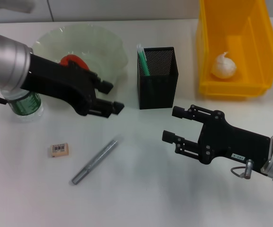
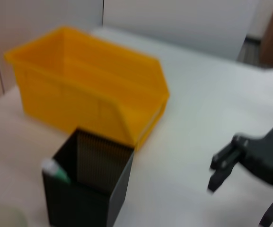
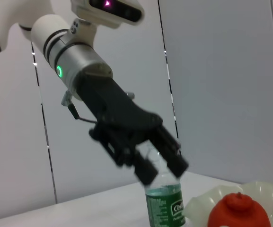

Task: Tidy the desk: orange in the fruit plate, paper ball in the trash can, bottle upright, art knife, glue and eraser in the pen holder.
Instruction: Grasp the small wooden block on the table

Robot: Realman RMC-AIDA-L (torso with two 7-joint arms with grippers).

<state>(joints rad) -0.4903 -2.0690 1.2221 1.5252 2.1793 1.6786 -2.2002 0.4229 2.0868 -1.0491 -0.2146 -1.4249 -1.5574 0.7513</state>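
The left gripper, jaws parted and empty, hovers well behind the art knife, which lies flat on the table in front of the pen holder; slim, stiff and probably slippery, it looks best pinched mid-shaft, while the right gripper waits open nearby.

Light: bright and even over my desk, seemingly from overhead.
Shadows: soft and faint beneath my arms and beside the pen holder.
Glare: mild sheen on the trash can walls.
Blur: my left wrist view is smeared throughout; my left gripper looks slightly soft in the right wrist view.
Head view: mostly crisp.
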